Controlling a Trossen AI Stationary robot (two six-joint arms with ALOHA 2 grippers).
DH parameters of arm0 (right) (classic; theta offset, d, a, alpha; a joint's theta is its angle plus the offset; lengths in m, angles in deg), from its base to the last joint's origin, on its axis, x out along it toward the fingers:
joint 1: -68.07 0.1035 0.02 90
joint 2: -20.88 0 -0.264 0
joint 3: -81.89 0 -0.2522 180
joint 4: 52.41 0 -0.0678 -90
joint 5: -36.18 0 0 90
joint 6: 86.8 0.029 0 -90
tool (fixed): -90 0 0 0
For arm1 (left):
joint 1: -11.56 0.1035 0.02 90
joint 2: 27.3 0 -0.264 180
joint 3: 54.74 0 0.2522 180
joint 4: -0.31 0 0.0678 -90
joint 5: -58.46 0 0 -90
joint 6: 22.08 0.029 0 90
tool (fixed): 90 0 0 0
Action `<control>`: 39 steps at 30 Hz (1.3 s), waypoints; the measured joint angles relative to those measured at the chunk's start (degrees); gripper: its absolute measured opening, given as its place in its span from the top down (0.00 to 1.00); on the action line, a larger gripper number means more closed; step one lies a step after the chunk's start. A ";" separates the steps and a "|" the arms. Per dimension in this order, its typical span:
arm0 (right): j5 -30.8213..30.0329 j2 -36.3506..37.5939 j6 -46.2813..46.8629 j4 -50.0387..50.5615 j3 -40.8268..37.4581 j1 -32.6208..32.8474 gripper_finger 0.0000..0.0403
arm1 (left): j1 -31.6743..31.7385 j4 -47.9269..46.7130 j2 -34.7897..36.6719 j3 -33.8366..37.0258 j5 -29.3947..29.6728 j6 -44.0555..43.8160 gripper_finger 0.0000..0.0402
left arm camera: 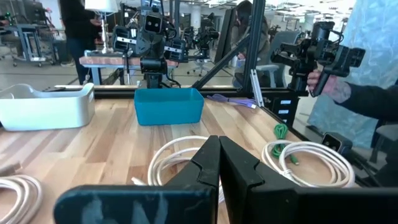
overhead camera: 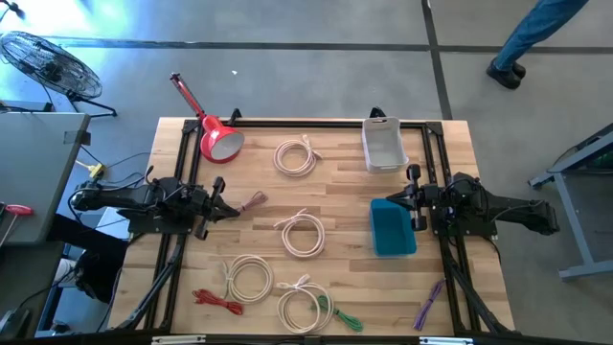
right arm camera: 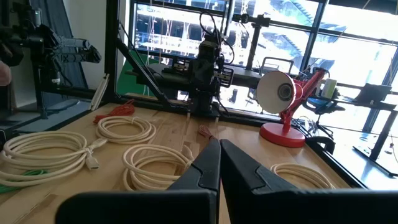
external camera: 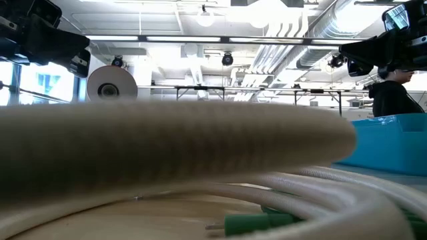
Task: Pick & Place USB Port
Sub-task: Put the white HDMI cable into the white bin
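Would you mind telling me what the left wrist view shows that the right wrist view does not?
Only the left wrist view shows the blue bin and the white bin. Only the right wrist view shows the red desk lamp and the red cable. Both show coiled white cables on the wooden table, and each arm's own shut fingers.

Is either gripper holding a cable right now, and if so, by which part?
Nothing is held. The left gripper and right gripper both have their fingers closed together with nothing between them, above the wooden table.
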 joint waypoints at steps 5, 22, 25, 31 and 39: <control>0.01 -0.01 0.02 0.02 -0.01 0.00 1.00 | 0.00 0.04 0.00 0.00 0.00 0.00 1.00; -0.28 0.00 8.88 0.66 -0.02 0.00 1.00 | 0.00 0.09 0.00 0.00 1.36 0.02 1.00; -0.39 -0.01 8.28 0.67 -0.01 0.00 1.00 | 0.00 0.09 0.00 0.00 1.47 0.02 1.00; -0.42 0.00 6.01 0.79 -0.01 0.00 1.00 | 0.00 0.04 0.00 0.00 2.86 0.04 1.00; -2.56 0.00 5.84 1.09 0.00 0.00 1.00 | 0.00 0.04 0.00 0.00 4.48 0.04 1.00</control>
